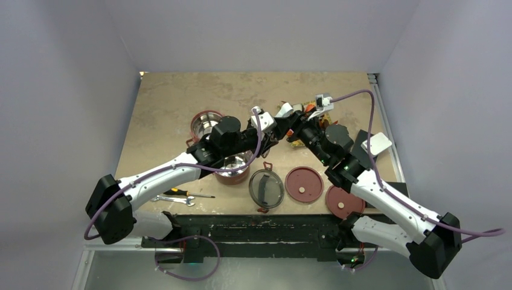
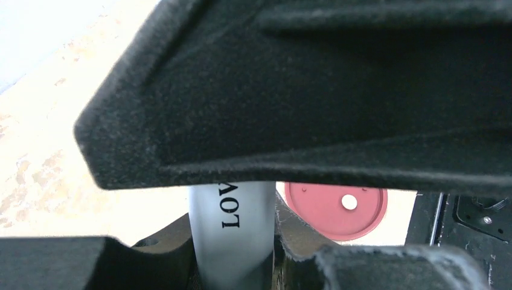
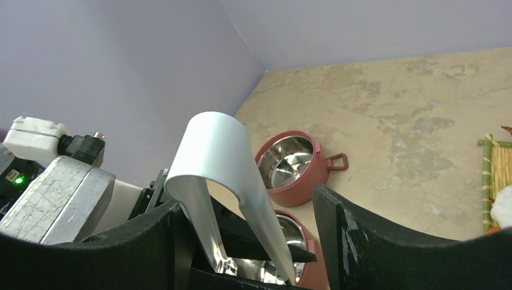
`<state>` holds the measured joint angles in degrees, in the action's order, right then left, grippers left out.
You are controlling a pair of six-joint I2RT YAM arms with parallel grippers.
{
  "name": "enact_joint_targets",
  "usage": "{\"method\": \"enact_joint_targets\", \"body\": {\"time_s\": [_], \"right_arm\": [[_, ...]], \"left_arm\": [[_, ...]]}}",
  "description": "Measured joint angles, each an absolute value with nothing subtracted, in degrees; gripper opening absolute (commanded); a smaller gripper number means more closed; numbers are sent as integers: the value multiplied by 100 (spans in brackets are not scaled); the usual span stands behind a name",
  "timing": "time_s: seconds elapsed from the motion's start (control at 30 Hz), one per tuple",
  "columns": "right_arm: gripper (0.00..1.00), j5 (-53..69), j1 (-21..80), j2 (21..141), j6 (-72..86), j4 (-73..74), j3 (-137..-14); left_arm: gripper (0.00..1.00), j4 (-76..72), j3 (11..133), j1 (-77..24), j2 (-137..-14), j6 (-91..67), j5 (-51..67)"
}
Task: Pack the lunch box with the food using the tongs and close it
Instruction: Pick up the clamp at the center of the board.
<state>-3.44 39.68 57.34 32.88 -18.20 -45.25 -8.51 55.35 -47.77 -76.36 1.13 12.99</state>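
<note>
Tongs of slim silver metal (image 3: 217, 151) sit in the left gripper (image 2: 235, 202), seemingly clamped on one printed arm, though that view is cramped. The right gripper (image 3: 241, 208) stands apart round the bend, near two dusty-red steel-lined bowls (image 3: 294, 192). Best to draw the right away straight, without nudging the tongs.

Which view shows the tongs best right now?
Right wrist: the tongs show their bent joined end, with both legs running down. Left wrist shows only a short stretch of one leg, with printed letters. Top external barely shows them.
</note>
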Motion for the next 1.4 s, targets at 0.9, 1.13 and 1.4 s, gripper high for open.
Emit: {"method": "enact_joint_targets", "body": {"time_s": [0.9, 1.13, 1.4], "right_arm": [[25, -707, 4001, 6263, 3286, -1457, -4925], [25, -1441, 4001, 6263, 3017, -1459, -4917], [25, -2729, 3979, 6530, 2884, -1763, -4965]], "left_arm": [[57, -346, 5601, -4812, -7706, 233, 528], [94, -322, 5651, -4814, -7679, 202, 862], [99, -51, 5710, -4799, -7251, 204, 1184]]}}
